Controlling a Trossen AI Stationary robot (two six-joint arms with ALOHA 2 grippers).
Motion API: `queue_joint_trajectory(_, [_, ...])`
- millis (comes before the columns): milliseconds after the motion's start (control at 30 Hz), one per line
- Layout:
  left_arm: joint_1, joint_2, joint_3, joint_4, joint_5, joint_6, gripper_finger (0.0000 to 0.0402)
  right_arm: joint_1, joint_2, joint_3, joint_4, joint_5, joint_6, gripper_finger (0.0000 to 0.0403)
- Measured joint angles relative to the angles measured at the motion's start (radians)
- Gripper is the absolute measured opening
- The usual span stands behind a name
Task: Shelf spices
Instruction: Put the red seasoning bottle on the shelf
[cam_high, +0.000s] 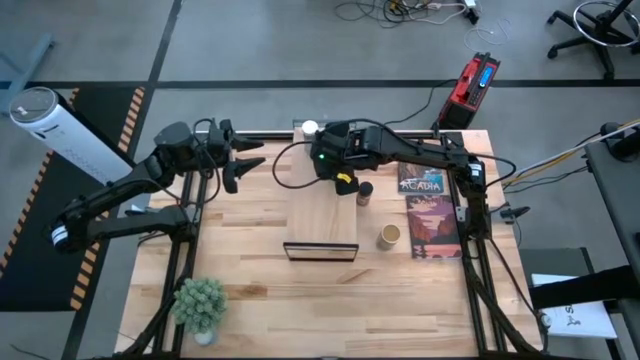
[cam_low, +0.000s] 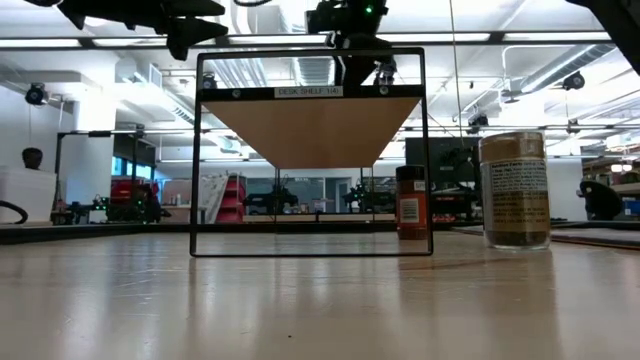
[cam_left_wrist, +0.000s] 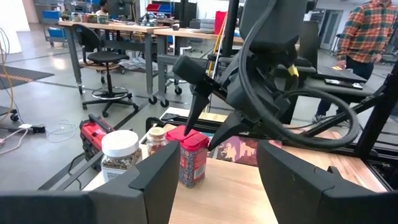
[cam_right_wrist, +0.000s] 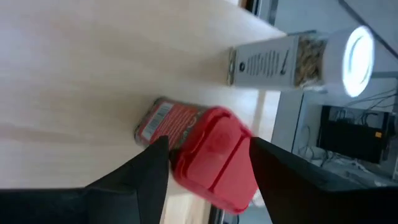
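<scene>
Butcher-block tabletop (cam_high: 240, 260) carries the shelf (cam_high: 322, 215). From above, the right gripper (cam_high: 340, 180) hovers over its far end, the left gripper (cam_high: 243, 160) waiting off to its left, fingers apart. A dark jar (cam_high: 364, 193) and tan-topped jar (cam_high: 389, 236) stand below, right of the shelf, not yet placed.

At table height, both jars show beside the shelf's frame.

The left wrist shows the red tin (cam_left_wrist: 193, 155) upright on the shelf beside the white-capped jar (cam_left_wrist: 119, 155).

The right wrist shows fingers spread either side of the tin's cap; contact unclear, probably a release.
</scene>
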Motion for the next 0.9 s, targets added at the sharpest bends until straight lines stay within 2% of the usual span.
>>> queue_joint_trajectory(200, [0.000, -0.012, 0.000, 0.000, 0.000, 0.000, 0.0205, 0.012, -0.008, 0.000, -0.083, 0.045, 0.032, 0.0190])
queue_joint_trajectory(367, [0.000, -0.018, 0.000, 0.001, 0.000, 0.000, 0.0208, 0.024, -0.022, 0.007, -0.093, 0.038, 0.036, 0.0188])
queue_joint_trajectory(567, [0.000, -0.020, 0.000, 0.002, 0.000, 0.000, 0.0203, 0.026, -0.026, 0.044, 0.076, -0.038, 0.018, 0.0188])
queue_joint_trajectory(733, [0.000, -0.020, 0.000, 0.001, 0.000, -0.001, 0.0201, 0.022, -0.024, 0.042, 0.193, -0.035, -0.015, 0.0188])
queue_joint_trajectory(900, [0.000, -0.021, 0.000, 0.001, 0.000, -0.001, 0.0206, -0.004, -0.023, 0.024, 0.207, -0.002, -0.025, 0.0188])
